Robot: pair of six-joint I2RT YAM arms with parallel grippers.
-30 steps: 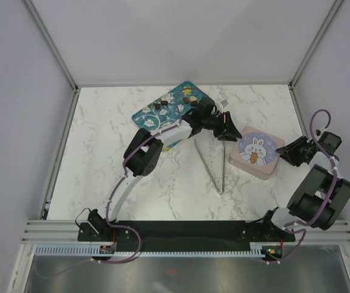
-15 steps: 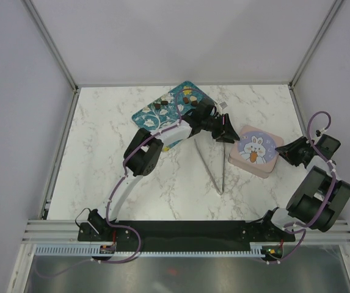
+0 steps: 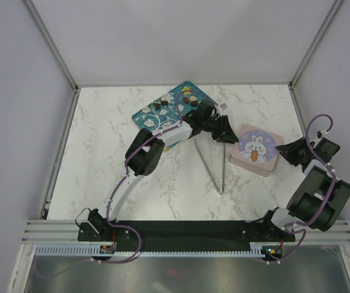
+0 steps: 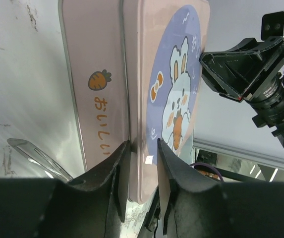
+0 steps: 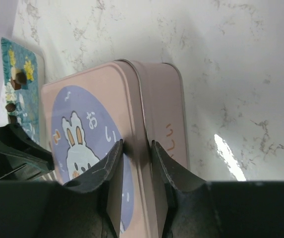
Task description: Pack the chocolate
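Several small brown and cream chocolates [image 3: 189, 97] lie on the teal flowered tray [image 3: 170, 113] at the back; some show in the right wrist view [image 5: 17, 80]. A pink tin with a bunny lid [image 3: 257, 151] sits right of centre. My left gripper [image 3: 231, 138] is at the tin's left edge; in the left wrist view [image 4: 141, 158] its jaws pinch the lid's rim [image 4: 176, 74]. My right gripper [image 3: 286, 152] is at the tin's right edge; in the right wrist view [image 5: 134, 153] its jaws pinch the lid's rim [image 5: 82, 114]. The lid is on the tin.
Metal tongs [image 3: 214, 163] lie on the marble table between the tray and the tin, their tip pointing toward me; one end shows in the left wrist view [image 4: 32, 153]. White walls enclose the table on three sides.
My left gripper has lowered slightly at the tin's left edge. My right arm has shifted a little at the tin's right edge. The tin stays in place.
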